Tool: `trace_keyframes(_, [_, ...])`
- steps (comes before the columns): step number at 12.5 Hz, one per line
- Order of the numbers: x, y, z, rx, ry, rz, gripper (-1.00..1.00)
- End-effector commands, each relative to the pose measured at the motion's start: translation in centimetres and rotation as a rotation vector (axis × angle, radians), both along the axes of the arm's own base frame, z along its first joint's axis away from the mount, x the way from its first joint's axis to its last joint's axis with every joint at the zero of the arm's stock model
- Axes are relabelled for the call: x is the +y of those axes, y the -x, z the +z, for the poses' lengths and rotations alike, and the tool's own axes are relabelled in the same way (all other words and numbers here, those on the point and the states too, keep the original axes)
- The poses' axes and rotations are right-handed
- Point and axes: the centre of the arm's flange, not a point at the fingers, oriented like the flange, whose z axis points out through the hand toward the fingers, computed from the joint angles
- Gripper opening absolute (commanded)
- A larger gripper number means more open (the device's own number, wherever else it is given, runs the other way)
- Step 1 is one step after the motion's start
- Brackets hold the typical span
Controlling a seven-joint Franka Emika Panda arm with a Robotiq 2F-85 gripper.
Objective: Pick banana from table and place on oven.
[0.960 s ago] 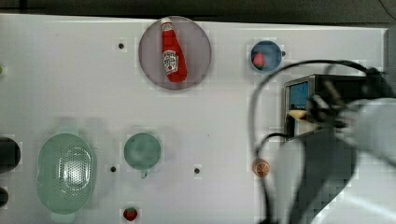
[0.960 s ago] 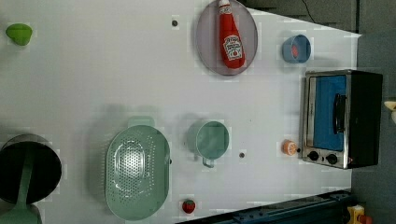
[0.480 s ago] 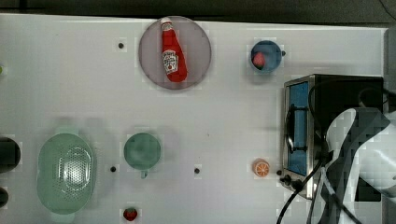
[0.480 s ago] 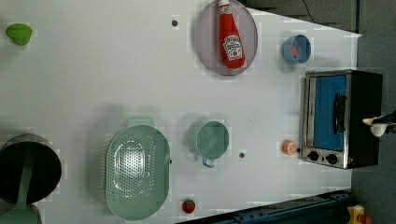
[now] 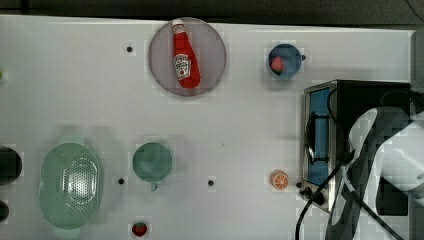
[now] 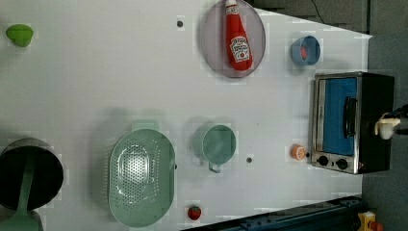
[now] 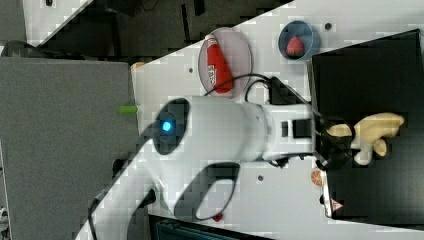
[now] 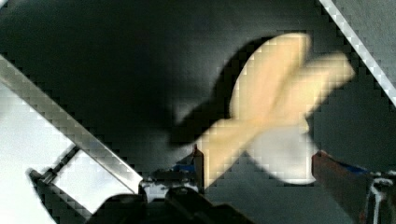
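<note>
The pale cream banana (image 8: pixel 275 102), flaps spread, is over the oven's black top (image 7: pixel 365 65); its shadow falls beside it, and I cannot tell whether it touches the top. My gripper (image 8: pixel 260 156) is open, its fingers (image 8: pixel 336 175) standing apart on either side of the whitish stub. In the right view the banana (image 7: pixel 372 132) sticks out past the gripper (image 7: pixel 345 140). The left view has the banana (image 6: pixel 386 127) at the oven's (image 6: pixel 377 144) right edge. In the top view my white arm (image 5: pixel 390 150) covers the oven (image 5: pixel 370 95) on the white table (image 5: pixel 250 125).
A ketchup bottle (image 5: pixel 184 55) lies on a grey plate. A blue bowl (image 5: pixel 285 61), an orange slice (image 5: pixel 280 180), a green cup (image 5: pixel 152 161), a green colander (image 5: pixel 70 185) and a strawberry (image 5: pixel 139 229) dot the table. A black cable (image 5: pixel 320 200) hangs by the oven's front.
The arm has swung across the oven toward the top view's lower right. The fingers have spread apart from the banana, which stays over the black top.
</note>
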Motion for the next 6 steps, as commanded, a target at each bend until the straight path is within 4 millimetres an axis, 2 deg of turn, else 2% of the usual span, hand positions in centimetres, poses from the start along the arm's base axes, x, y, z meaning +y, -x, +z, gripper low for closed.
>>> trace_keyframes(1, [1.1, -1.0, 3.8, -0.071, 0.015, 0.076, 1.00])
trace_keyframes(3, [3.8, -2.1, 6.1, -0.082, -0.010, 0.119, 1.00])
trace_keyframes(6, [11.5, -2.7, 10.8, -0.063, -0.103, 0.132, 1.00])
